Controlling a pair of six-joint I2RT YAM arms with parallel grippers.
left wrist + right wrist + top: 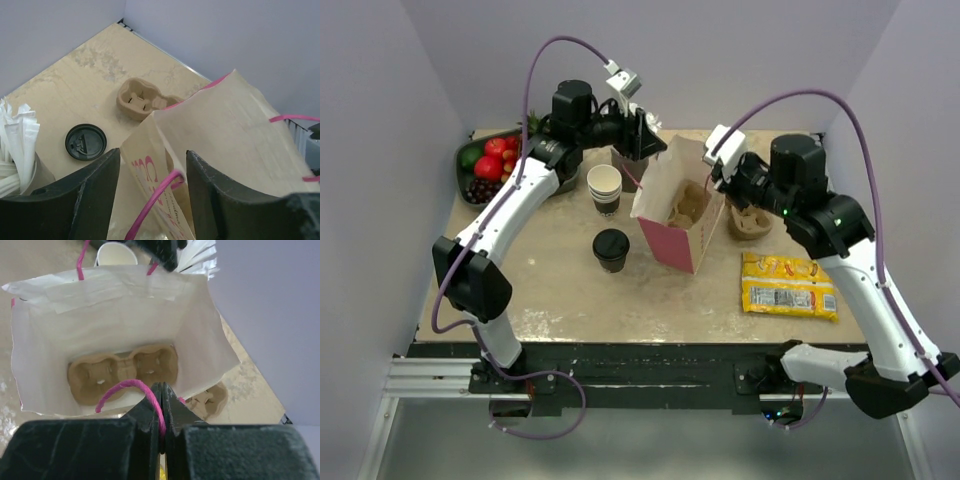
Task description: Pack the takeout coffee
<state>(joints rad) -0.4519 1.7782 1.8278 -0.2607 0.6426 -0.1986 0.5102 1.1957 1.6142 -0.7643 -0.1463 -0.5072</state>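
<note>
Paper bag (672,222): upright on the tabletop (560,295), mouth open; cardboard carrier (122,372) seated on its floor, both wells empty; right claw (161,405): pressed together on the bag's pink handle (125,386), holding that side of the mouth up; left claw (152,195): spread, jaws standing either side of the opposite rim and its loop, gripping nothing; takeout coffee (611,248): lidded, standing on the tabletop outside the bag, on the near side of the left claw and well apart from both claws; progress, as judged: bag held open and carrier in, early stage; coffee not yet grasped; lifting it, lowering it into a well and letting go all remain.
</note>
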